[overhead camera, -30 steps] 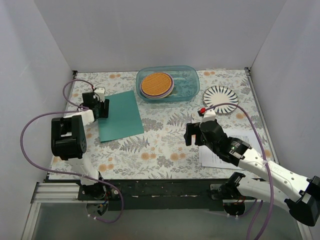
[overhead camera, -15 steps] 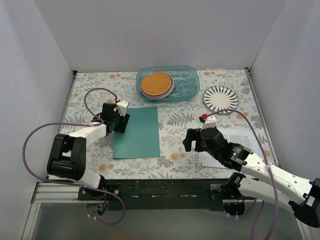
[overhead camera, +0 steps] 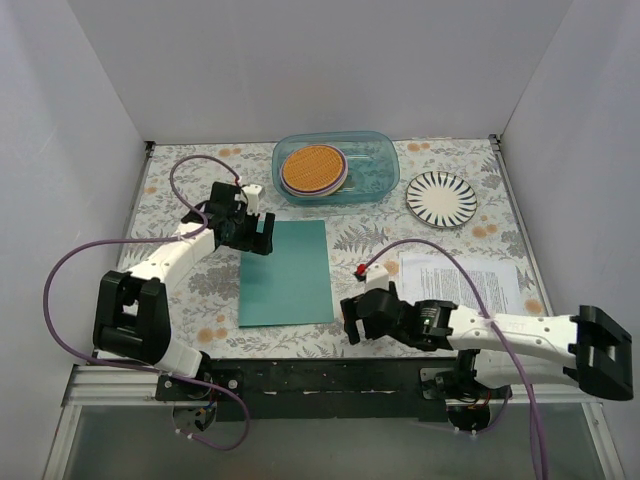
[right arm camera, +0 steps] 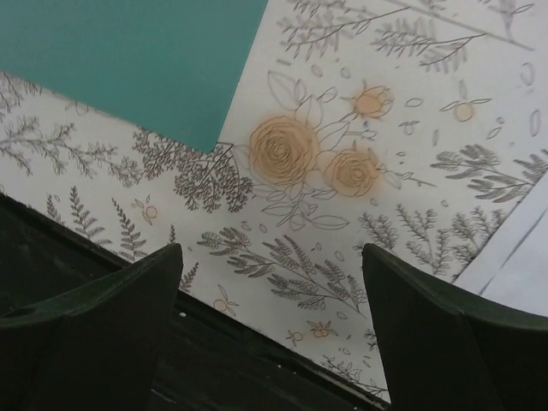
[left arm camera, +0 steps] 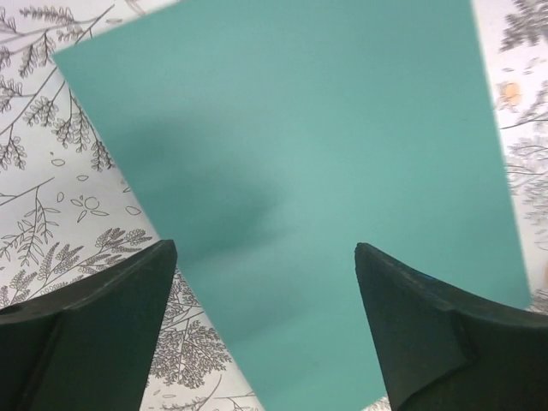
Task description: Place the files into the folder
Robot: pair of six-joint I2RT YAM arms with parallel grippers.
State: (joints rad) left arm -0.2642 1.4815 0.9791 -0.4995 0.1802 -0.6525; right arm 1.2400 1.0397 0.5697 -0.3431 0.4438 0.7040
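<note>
The teal-green folder (overhead camera: 287, 272) lies closed and flat on the floral table, left of centre. My left gripper (overhead camera: 258, 235) is open over its far left corner; the left wrist view shows the folder (left arm camera: 317, 163) spread below the parted fingers. The files (overhead camera: 462, 279), white printed sheets, lie at the right side of the table. My right gripper (overhead camera: 352, 318) is open and empty, low over the table near the front edge, just right of the folder's near right corner (right arm camera: 171, 77). A sheet edge (right arm camera: 518, 257) shows in the right wrist view.
A clear blue-tinted container (overhead camera: 335, 168) holding an orange disc stands at the back centre. A black-and-white striped plate (overhead camera: 441, 198) sits at the back right. White walls close in three sides. The black mounting rail (overhead camera: 330, 375) runs along the front edge.
The folder slid right toward the centre and turned square, with the left gripper moving along with it. The right gripper swung left and down toward the front edge, uncovering the files.
</note>
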